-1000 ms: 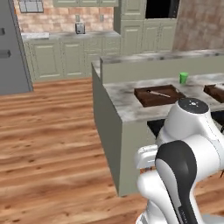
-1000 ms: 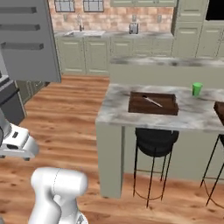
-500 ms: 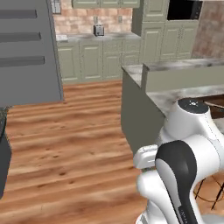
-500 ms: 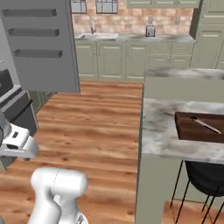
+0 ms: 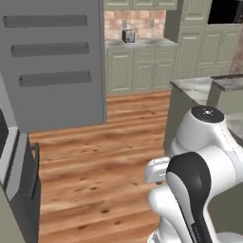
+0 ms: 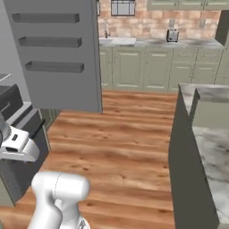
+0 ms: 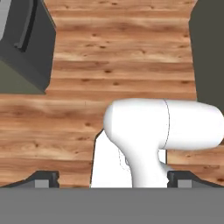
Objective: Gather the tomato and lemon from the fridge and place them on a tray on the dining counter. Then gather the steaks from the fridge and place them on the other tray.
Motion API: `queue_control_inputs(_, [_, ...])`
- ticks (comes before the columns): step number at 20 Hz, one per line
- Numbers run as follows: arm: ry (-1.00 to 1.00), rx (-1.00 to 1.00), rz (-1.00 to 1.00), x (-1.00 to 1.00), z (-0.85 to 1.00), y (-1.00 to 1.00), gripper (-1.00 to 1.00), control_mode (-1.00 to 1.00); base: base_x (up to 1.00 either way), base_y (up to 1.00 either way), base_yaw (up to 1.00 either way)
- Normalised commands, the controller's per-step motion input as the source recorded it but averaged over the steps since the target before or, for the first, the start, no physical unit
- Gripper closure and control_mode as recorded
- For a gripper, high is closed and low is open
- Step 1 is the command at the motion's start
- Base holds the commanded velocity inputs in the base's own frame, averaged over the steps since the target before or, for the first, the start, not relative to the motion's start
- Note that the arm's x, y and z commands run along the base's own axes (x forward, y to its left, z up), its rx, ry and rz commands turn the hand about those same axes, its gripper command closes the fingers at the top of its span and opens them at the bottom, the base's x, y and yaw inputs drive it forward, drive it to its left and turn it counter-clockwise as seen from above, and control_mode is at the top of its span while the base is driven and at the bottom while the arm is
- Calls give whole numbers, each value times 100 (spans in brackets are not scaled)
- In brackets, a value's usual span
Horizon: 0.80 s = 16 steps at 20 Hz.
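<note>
Swinging left since a second ago, the base cameras now face the tall grey fridge (image 5: pixel 57 61) with dark shelves on its open door, instead of the marbled grey-white dining counter (image 6: pixel 210 147), now at the right edge. Over wooden floor (image 7: pixel 109 65), the two-finger gripper (image 7: pixel 111 178) hangs wide apart, holding nothing.

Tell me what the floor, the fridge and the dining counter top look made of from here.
The floor looks like warm brown wooden planks with knots and grain, slightly glossy. The fridge looks like matte grey metal or plastic, smooth and plain with dark door shelves; the render leaves it open. The dining counter top looks like polished grey-white veined stone, probably marble, on a painted sage-green base.
</note>
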Motion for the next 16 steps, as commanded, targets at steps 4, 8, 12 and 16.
queue_control_inputs(4, [0, 0, 0, 0, 0, 0, -100, 100, 86, 25, 15])
queue_control_inputs(8, [0, 0, 0, 0, 0, 0, -100, 100, 81, 14, 35])
queue_control_inputs(12, [0, 0, 0, 0, 0, 0, -100, 100, 70, 20, 43])
queue_control_inputs(16, [0, 0, 0, 0, 0, 0, -100, 100, 53, 15, 47])
